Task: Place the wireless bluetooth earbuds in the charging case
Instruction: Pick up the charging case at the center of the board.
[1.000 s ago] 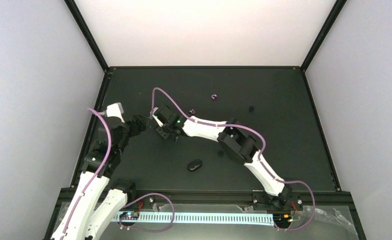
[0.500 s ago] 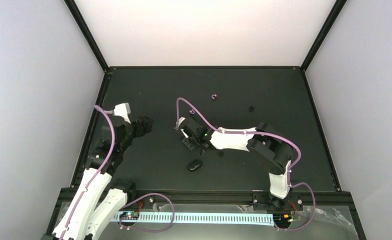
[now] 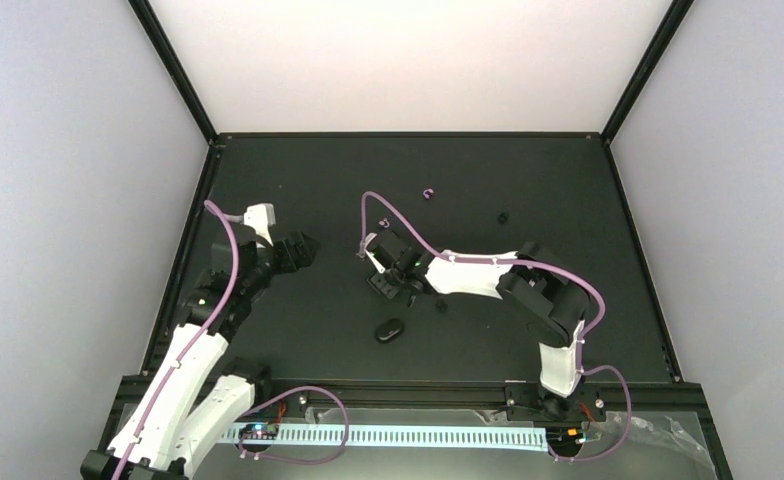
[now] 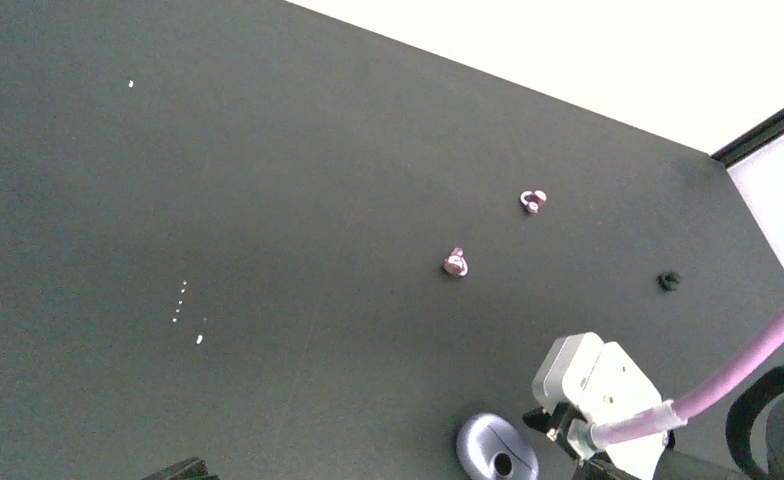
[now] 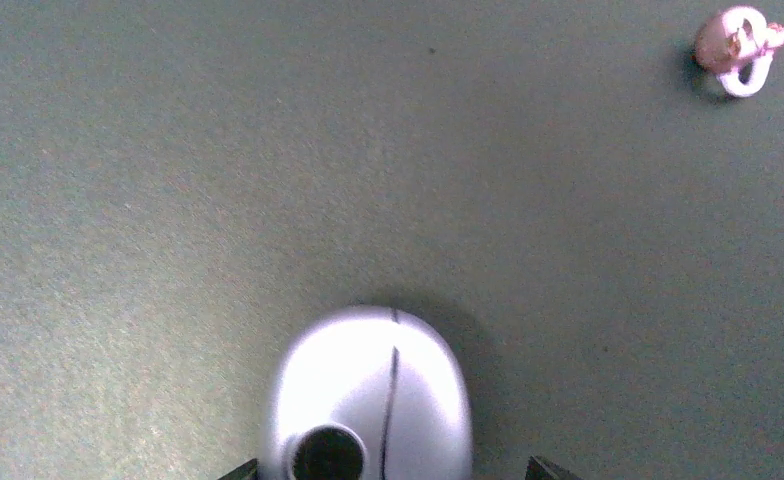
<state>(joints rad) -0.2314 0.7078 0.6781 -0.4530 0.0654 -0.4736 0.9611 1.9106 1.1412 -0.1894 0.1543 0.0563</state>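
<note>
A lavender-silver oval charging case (image 5: 373, 395) lies on the black table between my right gripper's (image 5: 393, 468) two fingertips. The jaws stand wide, with a gap on the right side. The case also shows in the left wrist view (image 4: 496, 450), beside the right wrist's white camera block (image 4: 593, 380). Two pinkish-purple earbuds (image 4: 456, 263) (image 4: 533, 200) lie loose beyond it; one shows in the right wrist view (image 5: 733, 42). A small black earbud (image 3: 503, 216) lies farther right. My left gripper (image 3: 305, 248) hovers open and empty to the left; only one fingertip (image 4: 183, 468) shows.
A lavender-silver oval case (image 3: 390, 330) lies near the front, just below my right gripper (image 3: 386, 287). A small dark object (image 3: 441, 305) sits beside the right forearm. The table's raised black rim (image 3: 193, 250) runs close to the left arm.
My right gripper has drawn back toward the front right, from mid-table to just above the lavender-silver case. My left gripper has reached a little farther right and forward.
</note>
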